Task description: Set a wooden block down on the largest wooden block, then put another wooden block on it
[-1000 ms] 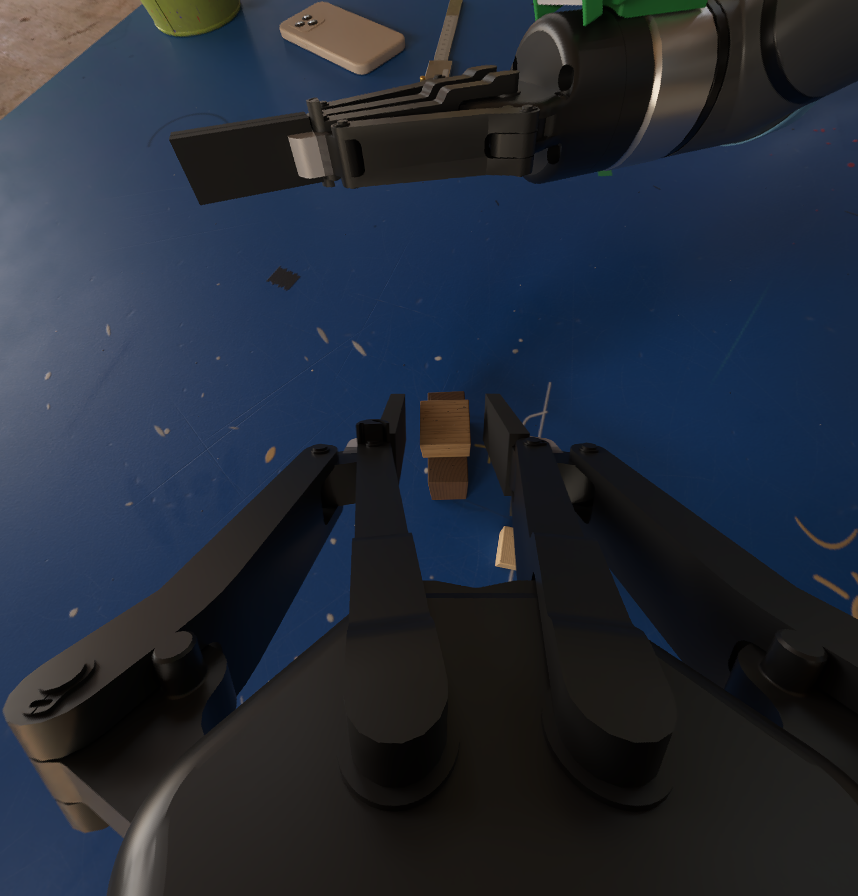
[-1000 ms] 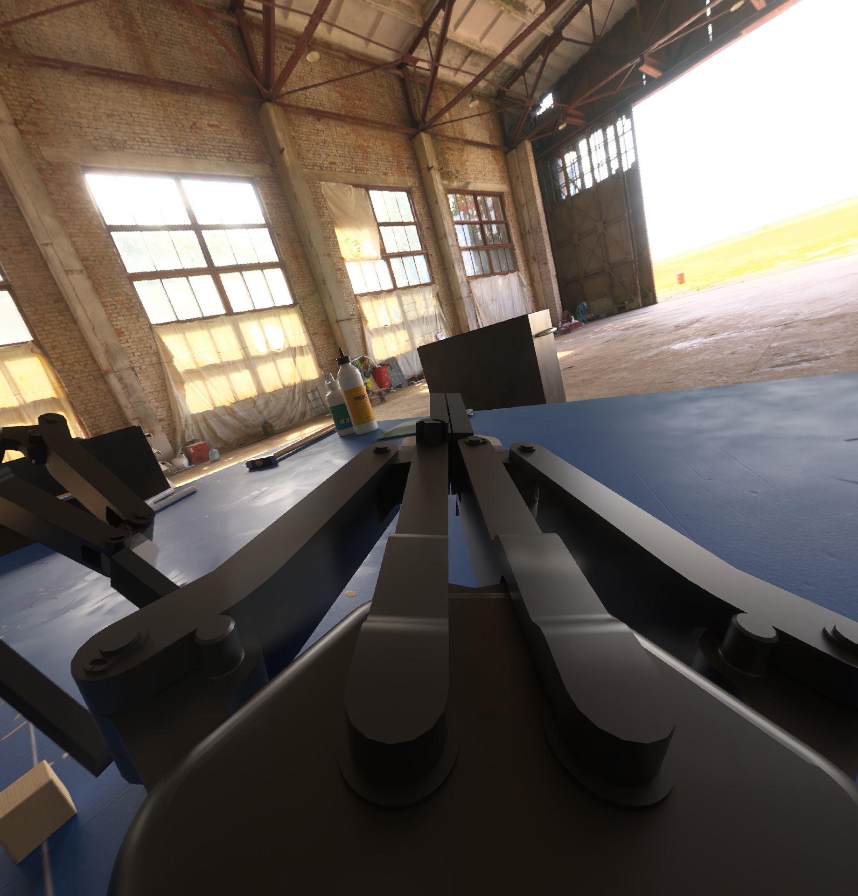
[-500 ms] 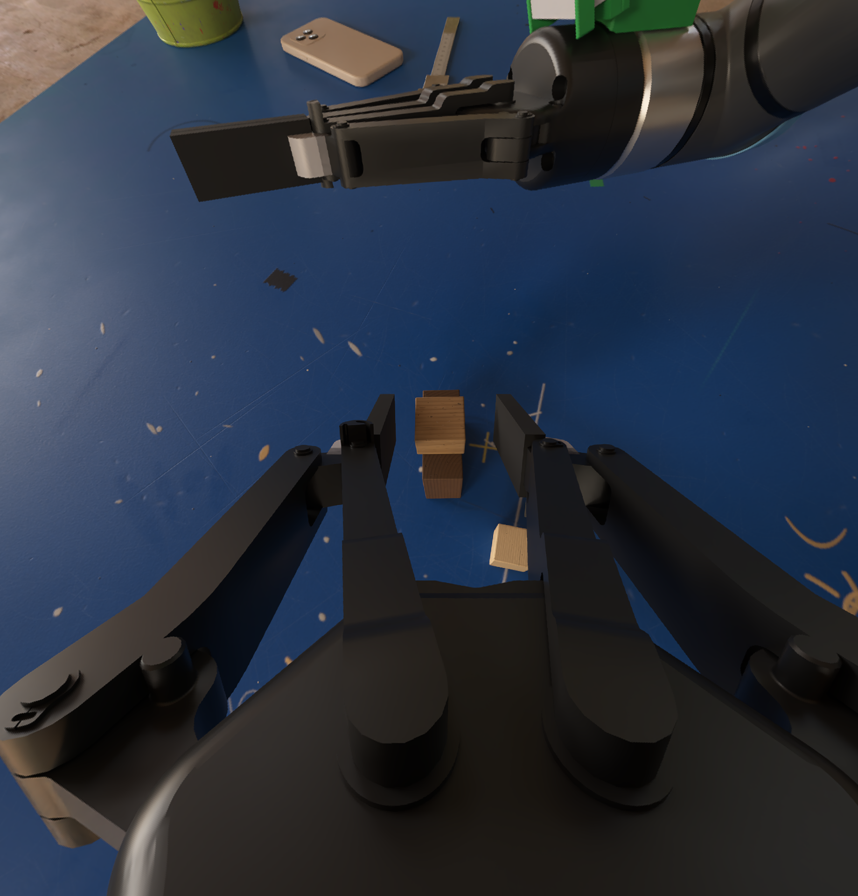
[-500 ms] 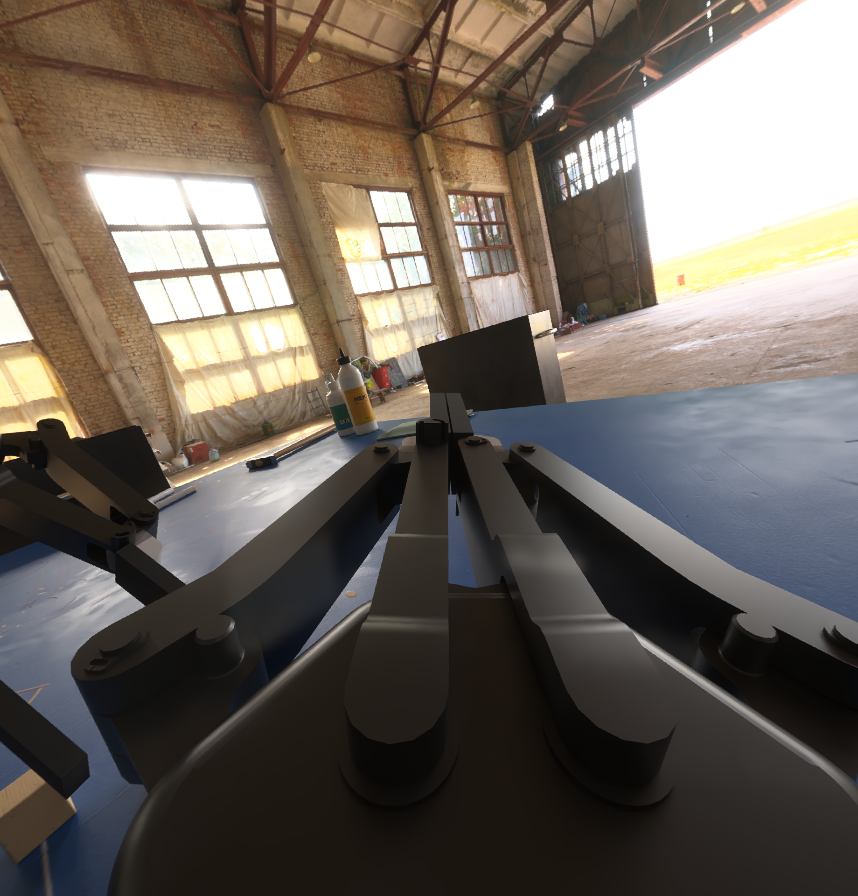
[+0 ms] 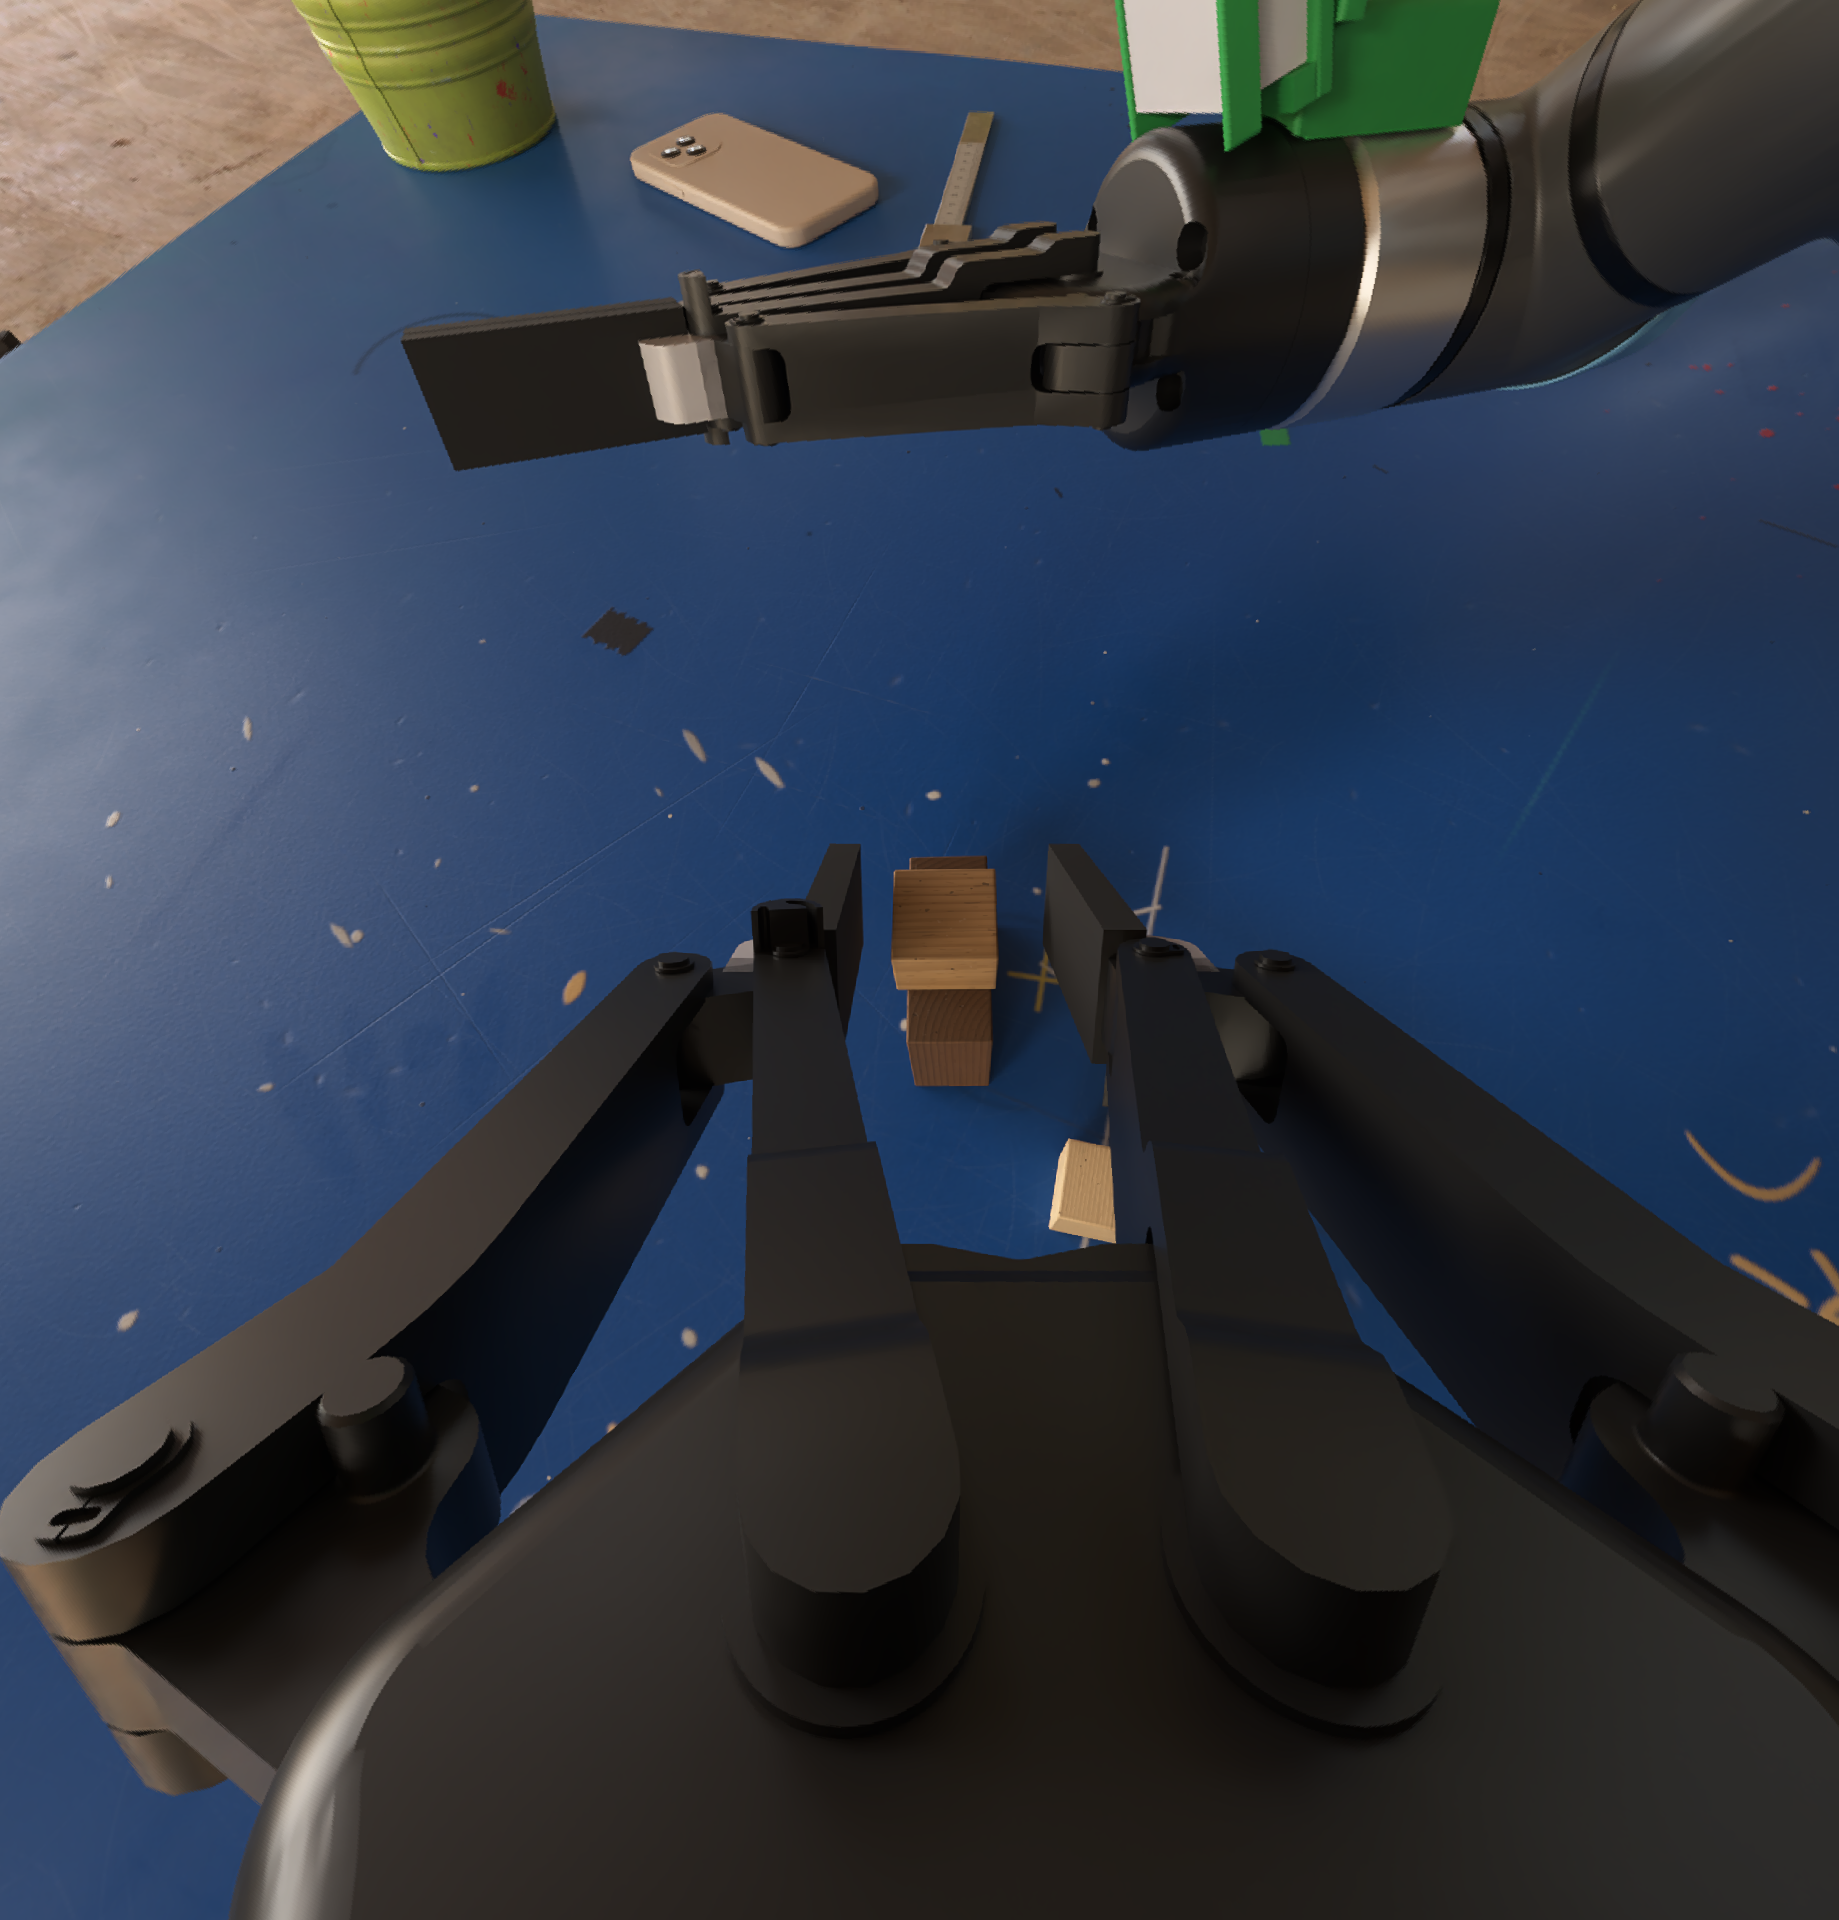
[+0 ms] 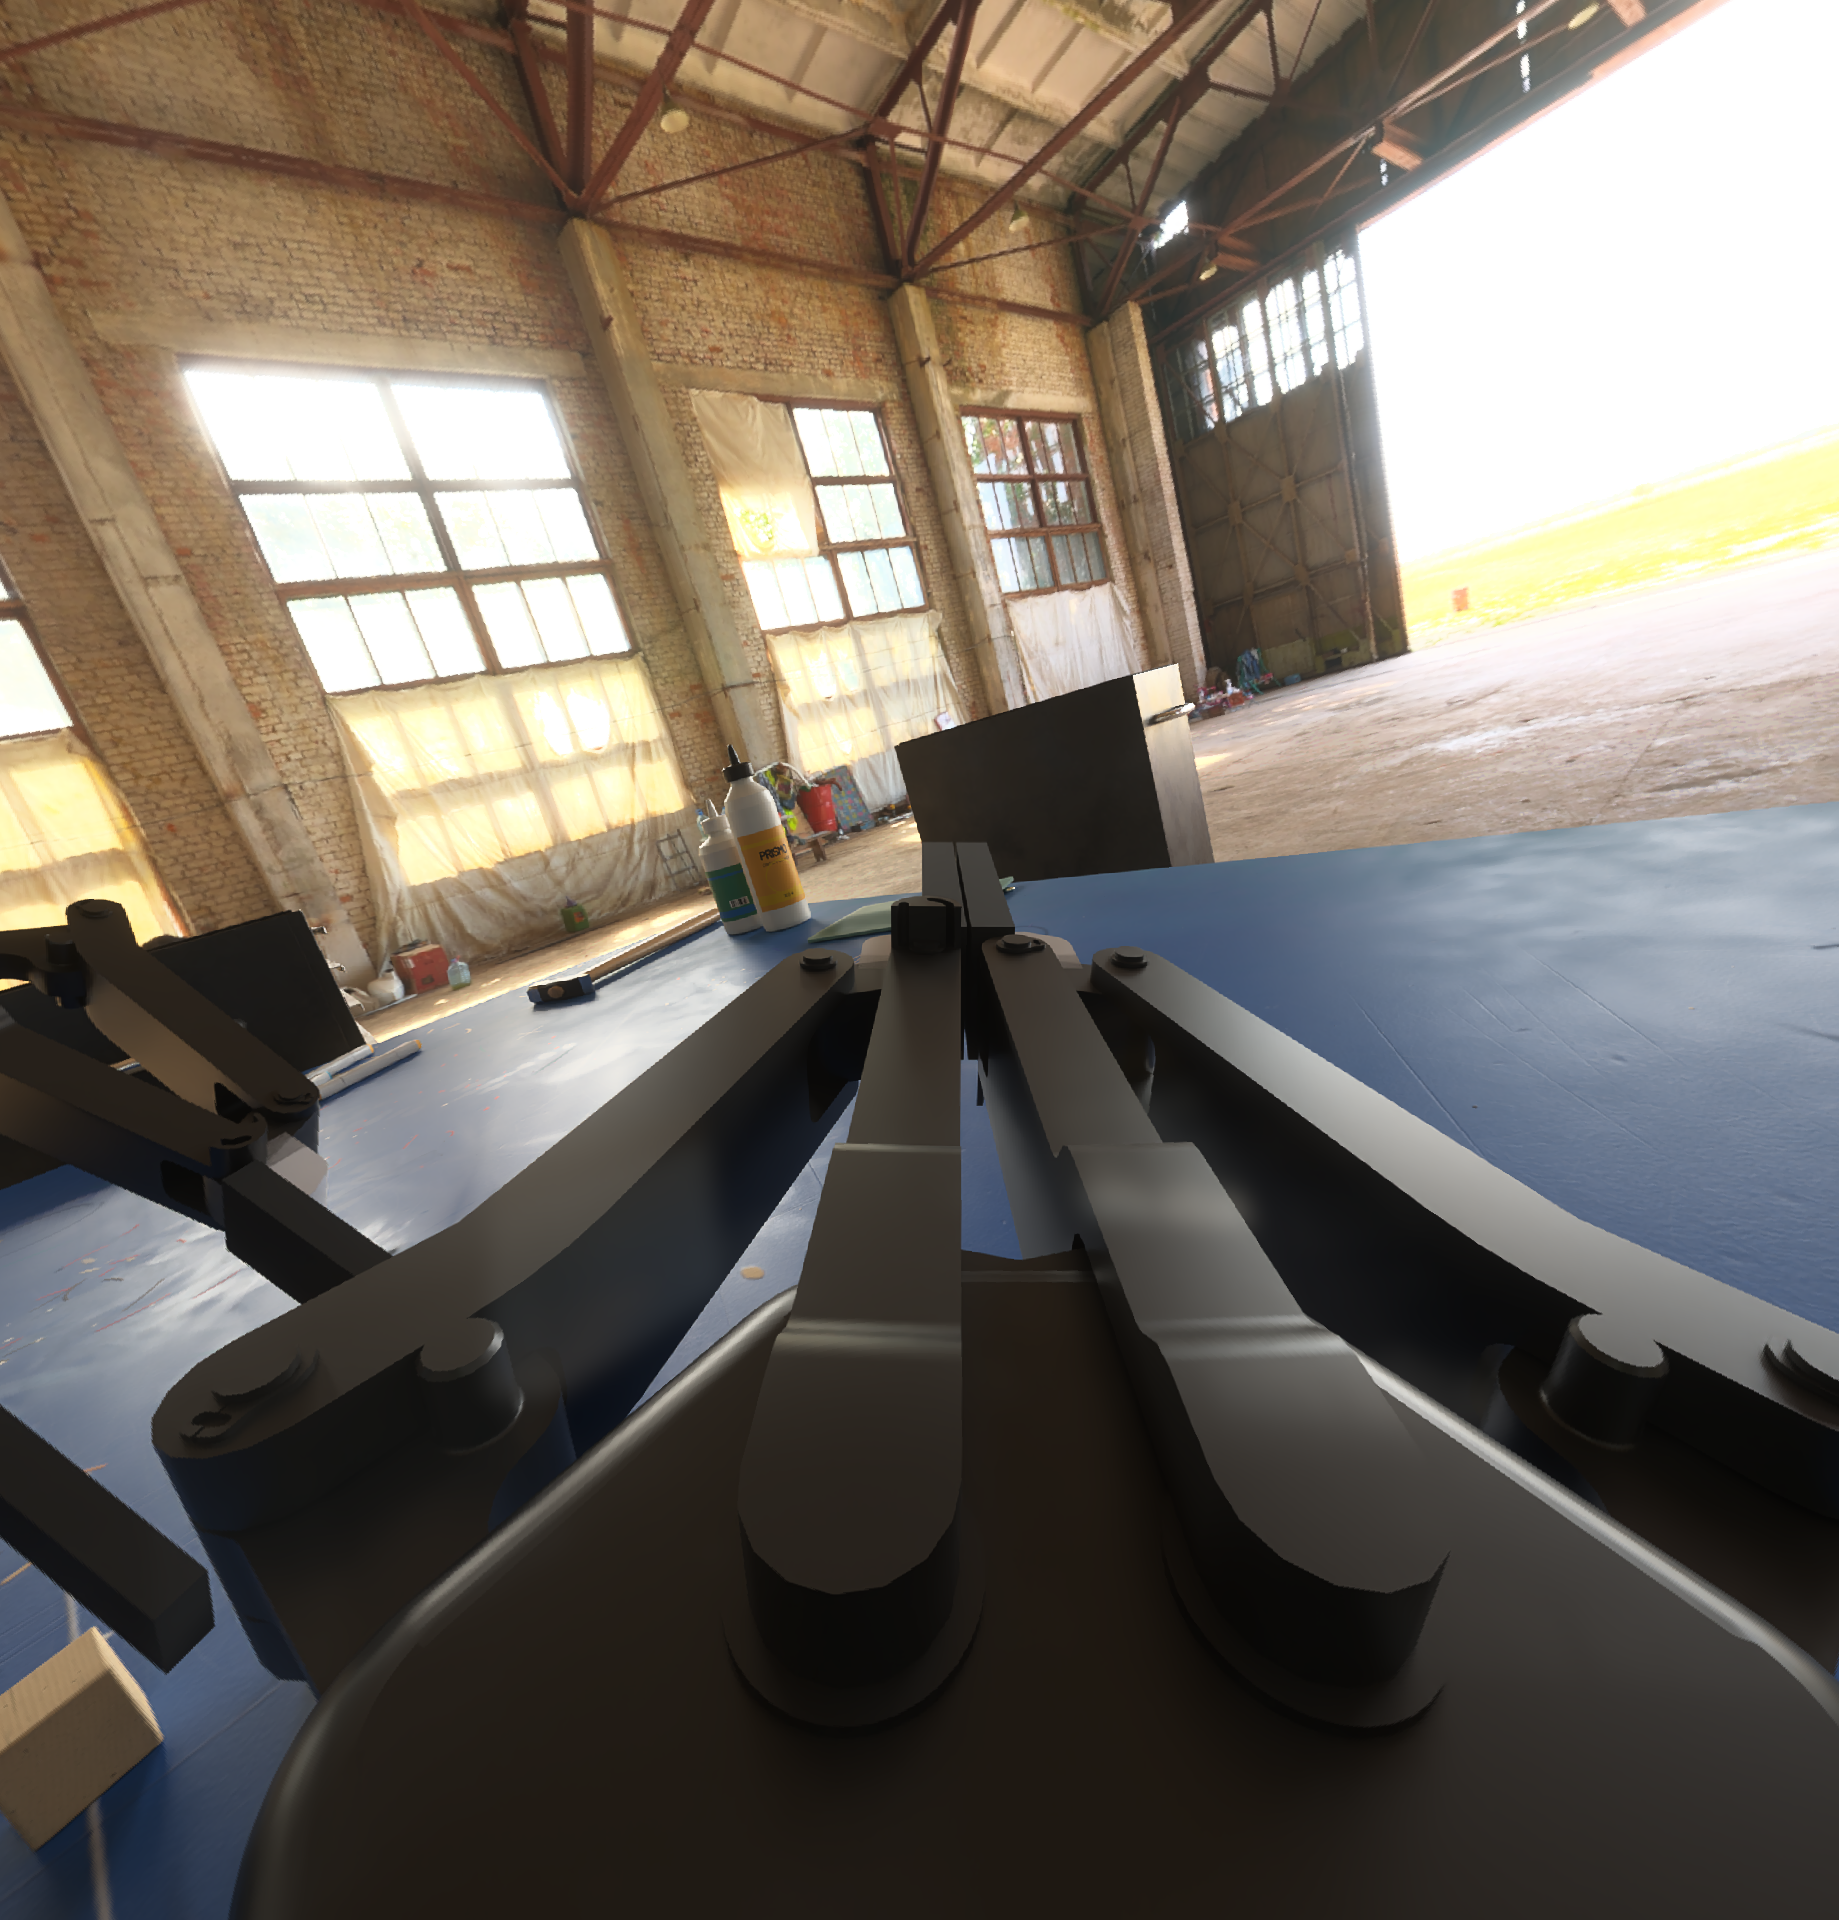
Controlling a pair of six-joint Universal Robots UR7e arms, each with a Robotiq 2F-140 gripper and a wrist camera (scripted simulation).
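In the left wrist view a light wooden block (image 5: 944,928) lies on top of a darker, larger wooden block (image 5: 949,1047) on the blue table (image 5: 1310,779). My left gripper (image 5: 951,914) is open, with its fingers on either side of the top block and apart from it. A small pale wooden block (image 5: 1084,1190) lies on the table nearer, partly behind my right finger; it also shows in the right wrist view (image 6: 58,1730). My right gripper (image 6: 962,883) is shut and empty, held level above the table; it also shows in the left wrist view (image 5: 541,379).
At the far edge stand a green bucket (image 5: 432,73), a tan phone (image 5: 754,177) and a ruler (image 5: 962,171). The right wrist view shows two glue bottles (image 6: 754,857), a hammer (image 6: 603,971) and a dark box (image 6: 1050,779). Wood chips dot the table.
My left gripper has stayed open around the top block and risen and drawn back a little. The stacked blocks have stayed put. The right gripper has not moved.
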